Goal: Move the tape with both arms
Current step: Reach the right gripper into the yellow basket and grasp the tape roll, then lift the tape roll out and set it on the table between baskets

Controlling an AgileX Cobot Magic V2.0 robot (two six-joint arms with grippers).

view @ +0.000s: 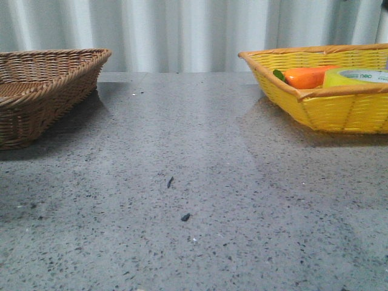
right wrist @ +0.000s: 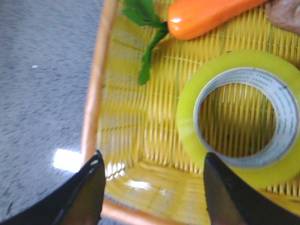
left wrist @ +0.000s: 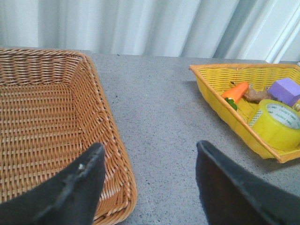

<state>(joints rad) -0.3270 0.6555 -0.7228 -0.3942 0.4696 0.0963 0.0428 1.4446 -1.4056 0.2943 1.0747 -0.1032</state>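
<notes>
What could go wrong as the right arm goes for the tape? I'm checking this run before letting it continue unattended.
1. The right gripper is open over the yellow basket's near rim, beside the tape rather than centred on it; closing here could clip the rim or the roll's edge.
2. The carrot lies close to the tape and might get nudged.
3. The left gripper hangs open over the brown basket's edge and may hit it.

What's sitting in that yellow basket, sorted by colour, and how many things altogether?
In the yellow basket:
Yellow: 1, the tape
Orange: 1, the carrot
Purple: 1, a block
Brown: 1, a small lumpy thing, too small to identify
Total: 4 visible; the far right corner is cut off, so more may be hidden.
</notes>
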